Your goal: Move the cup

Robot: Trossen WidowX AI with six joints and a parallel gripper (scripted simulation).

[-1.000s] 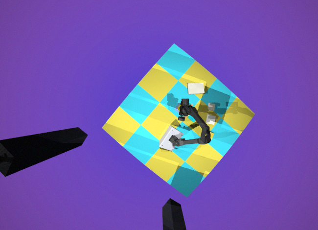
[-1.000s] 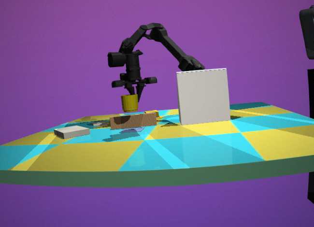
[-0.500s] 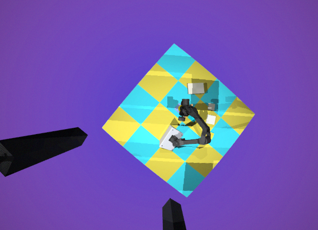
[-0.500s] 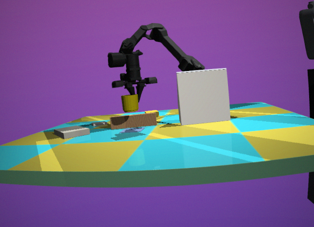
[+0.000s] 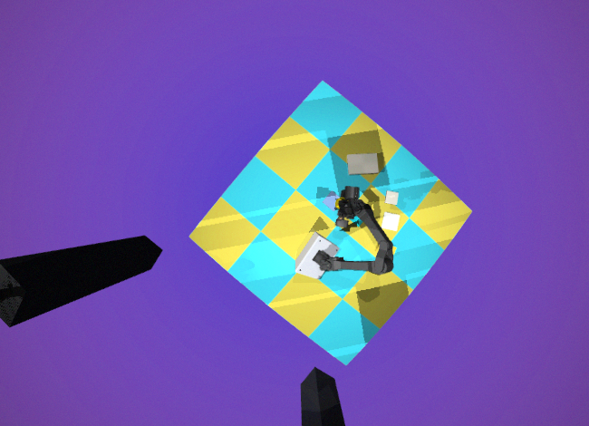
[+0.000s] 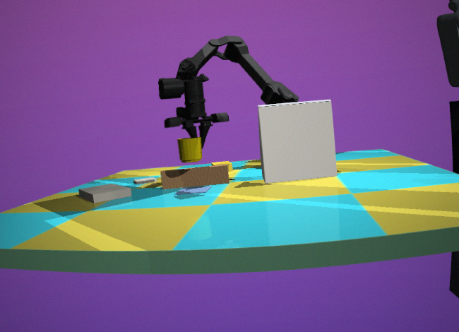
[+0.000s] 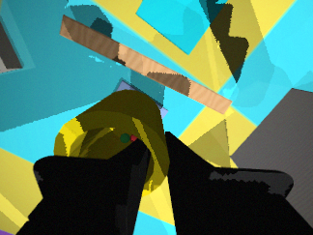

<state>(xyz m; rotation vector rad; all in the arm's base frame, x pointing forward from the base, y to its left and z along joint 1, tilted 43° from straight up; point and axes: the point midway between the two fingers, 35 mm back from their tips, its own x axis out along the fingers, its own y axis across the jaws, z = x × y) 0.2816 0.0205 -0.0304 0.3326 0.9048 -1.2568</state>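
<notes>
The gripper (image 6: 193, 135) is clamped nearly shut on the rim of the yellow cup (image 6: 189, 150), which hangs upright in the air above the wooden block (image 6: 195, 176), well inside the table's (image 6: 237, 260) edges. The blue pad (image 6: 193, 190) lies just near of the block. Only the wrist view shows inside the cup: a green marble (image 7: 125, 138) and a red marble (image 7: 133, 138).

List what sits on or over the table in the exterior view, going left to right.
Grey slab → small white block → yellow cup held in the gripper → large white panel.
</notes>
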